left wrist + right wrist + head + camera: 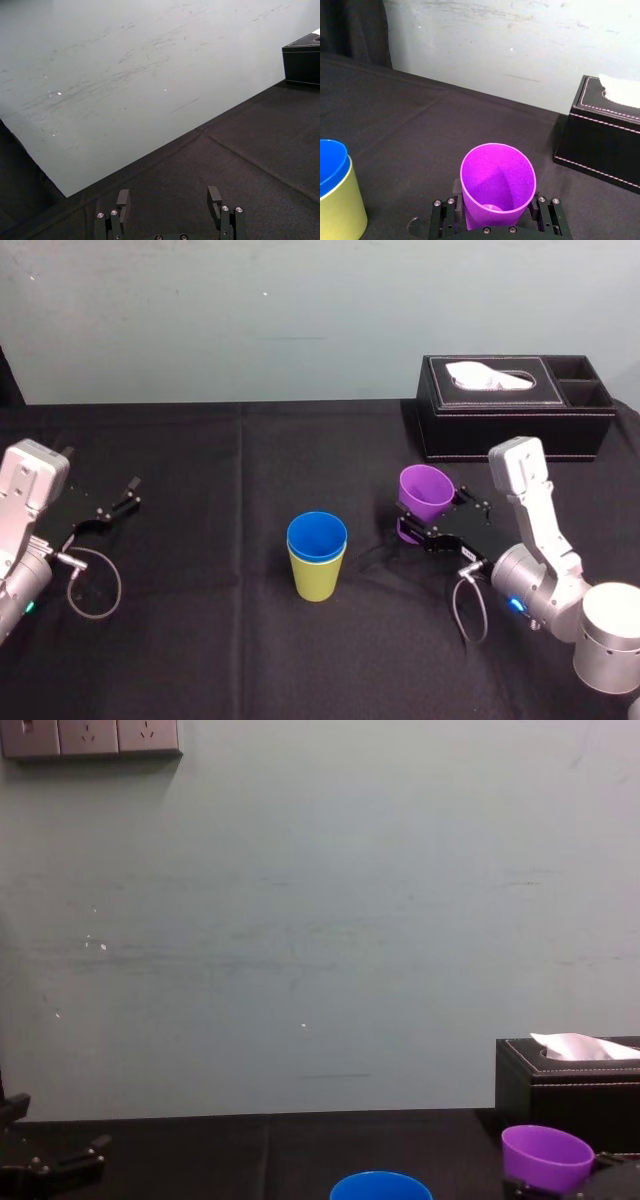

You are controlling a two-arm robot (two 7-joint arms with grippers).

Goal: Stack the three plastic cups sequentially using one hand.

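- Three plastic cups: one purple cup (425, 490) (497, 180) (546, 1156), one blue cup (317, 536) (330, 165) (380, 1187) and one yellow-green cup (318, 578) (340, 210).
- The right pincer (428, 512) (497, 200) pinches the purple cup low on its wall, with one finger on each side. The cup is tilted, its open mouth facing up and toward the wrist. I cannot tell whether its base touches the black cloth (220, 640).
- Two cups are already nested. The blue one sits inside the yellow-green one, with only its rim band showing above. This upright pair stands on the cloth to the robot's left of the right pincer, near it but not touching.
- One black tissue box (515, 425) (302, 62) (600, 145) (565, 1090) with pale stitching stands beyond the right pincer, at the far edge of the table. One white tissue (490, 375) pokes from its slot, and two open compartments (580, 380) lie at the end farther from the cups.
- The left pincer (128, 495) (168, 200) is spread with nothing between its fingers. It sits over the cloth at the robot's far left, well apart from the right pincer and every cup.
- Small silver screws stud both pincers beside the fingers.
- Three wall plates (90, 737) sit in a row high on the pale wall behind.
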